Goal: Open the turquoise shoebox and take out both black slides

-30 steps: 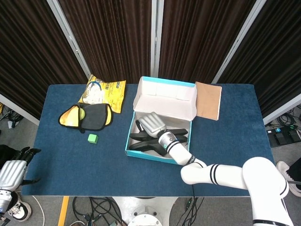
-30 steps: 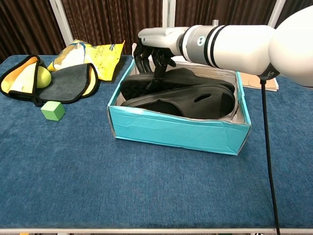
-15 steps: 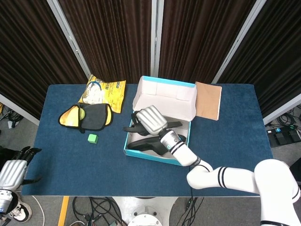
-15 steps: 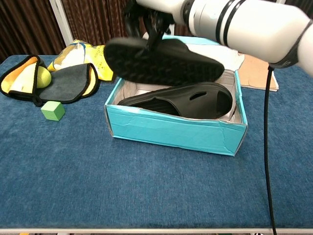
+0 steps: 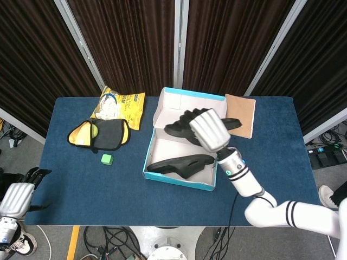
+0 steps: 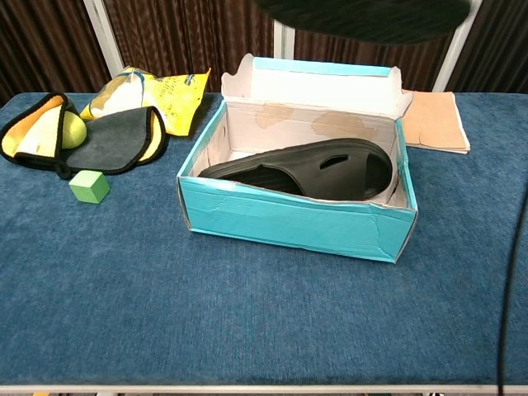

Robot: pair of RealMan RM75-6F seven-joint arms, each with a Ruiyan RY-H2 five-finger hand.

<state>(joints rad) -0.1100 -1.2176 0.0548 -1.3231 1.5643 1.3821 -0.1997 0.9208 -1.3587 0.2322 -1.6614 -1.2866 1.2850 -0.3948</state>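
- One slide (image 5: 187, 123) is already out of the turquoise shoebox (image 5: 179, 181). In the head view it hangs in the air at centre frame, over the raised lid, gripped by the right hand (image 5: 210, 130). The fingers are curled around it, though the back of the hand hides just how.
- Half the unpacking is left, I'd say. The second slide (image 5: 181, 165) lies on its side on the box floor, low in the box toward the bottom of the frame, and nothing touches it.
- Opening is finished, since the lid stands up at the box's far edge and the inside is bare apart from that one slide.
- Down in the lower left corner, off the worktop (image 5: 81, 184), the left hand (image 5: 16, 196) hangs idle with its dark fingers apart and nothing in them.
- From the chest view, the lifted slide (image 6: 363, 15) shows only as a dark sole along the top edge, right of centre, well above the box (image 6: 289, 219). Neither hand appears here.
- Inside the box the remaining slide (image 6: 305, 169) stretches across the middle of the frame, leaning toward the right wall.
- At upper left sit a yellow packet (image 6: 157, 95), a grey and orange pouch (image 6: 82, 136) and a green cube (image 6: 89, 186). A tan pad (image 6: 436, 120) lies at upper right.
- What remains, as I judge it, is setting the held slide down on the worktop and then fetching the other.
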